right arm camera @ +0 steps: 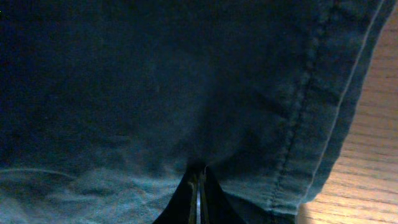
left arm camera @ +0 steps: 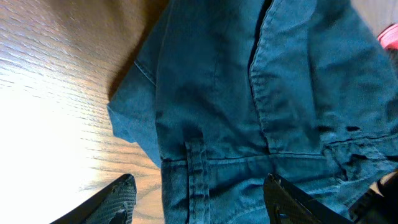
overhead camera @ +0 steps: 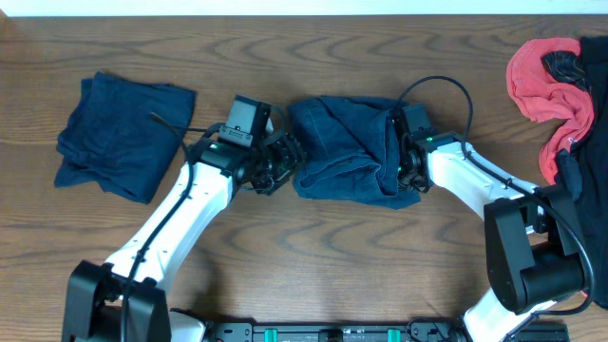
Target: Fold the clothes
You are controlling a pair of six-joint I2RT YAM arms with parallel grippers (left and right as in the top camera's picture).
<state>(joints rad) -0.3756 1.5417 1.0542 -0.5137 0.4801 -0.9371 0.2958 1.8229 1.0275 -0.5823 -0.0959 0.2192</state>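
Right hand point(right arm camera: 199, 186) pinches the jeans point(overhead camera: 347, 147); left hand point(left arm camera: 202, 200) hovers spread over them.

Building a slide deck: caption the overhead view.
Left gripper and right gripper flank the jeans; folded navy garment left, red cloth right.

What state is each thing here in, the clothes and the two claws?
jeans: bunched, partly folded.
blue garment: folded, lying flat.
red cloth: crumpled, unfolded.
black cloth: heaped, partly out of view.
left gripper: open at the jeans.
right gripper: shut on the jeans.
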